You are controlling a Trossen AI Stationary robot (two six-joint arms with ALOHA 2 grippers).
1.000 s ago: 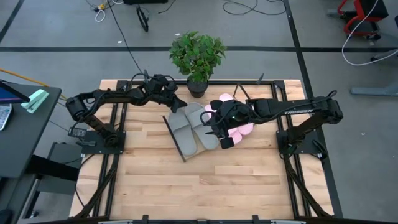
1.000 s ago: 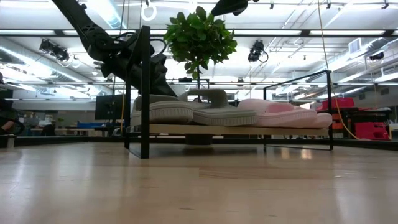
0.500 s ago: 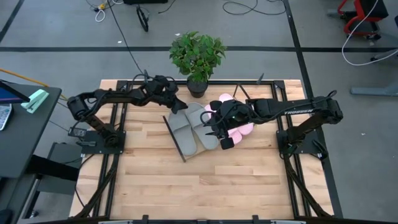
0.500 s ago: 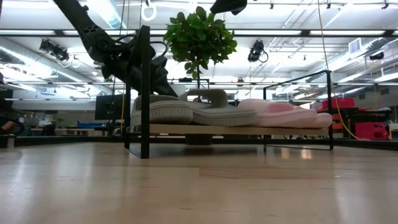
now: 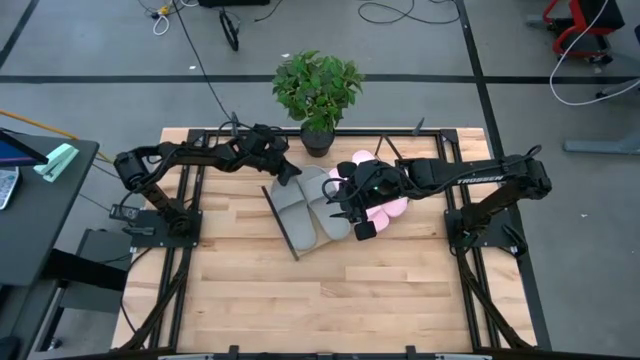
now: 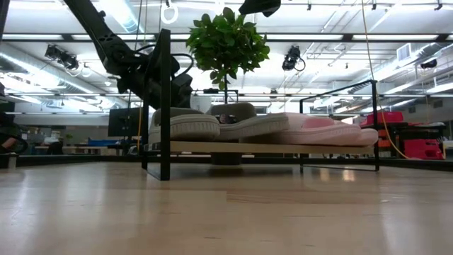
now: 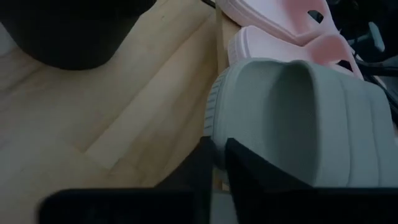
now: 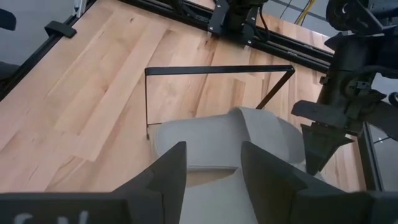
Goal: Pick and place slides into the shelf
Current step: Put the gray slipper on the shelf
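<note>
Two grey slides (image 5: 305, 212) lie side by side on the slanted shelf (image 6: 269, 147), with the pink pair (image 5: 385, 205) on their right. My left gripper (image 5: 290, 171) is at the far end of the grey slide beside the pink ones (image 7: 311, 118), shut on it. My right gripper (image 5: 352, 210) stands open over the same grey slide (image 8: 211, 140), both fingers on the near side of its strap (image 8: 261, 127); whether it touches cannot be told. In the low view this slide (image 6: 255, 126) sits tilted, its side toward the pink pair raised. My left gripper (image 7: 219, 158) pinches the ribbed rim (image 7: 214, 124) at the grey slide's far end between its two fingers (image 7: 202, 162). It comes in from the table's far left, slanting down. The slide lies on the shelf board, tilted.
A potted plant (image 5: 317, 90) stands at the table's far edge, just behind the shelf. The shelf's black wire frame (image 5: 281, 218) rises on the left of the grey slides. The bare wooden tabletop (image 5: 320, 300) stretches toward the near edge.
My left arm has come down a little at the grey slides. The grey slide beside the pink pair has tipped: in the low view its strap has sunk and its sole now slants up toward the pink slides. The right gripper has kept still.
</note>
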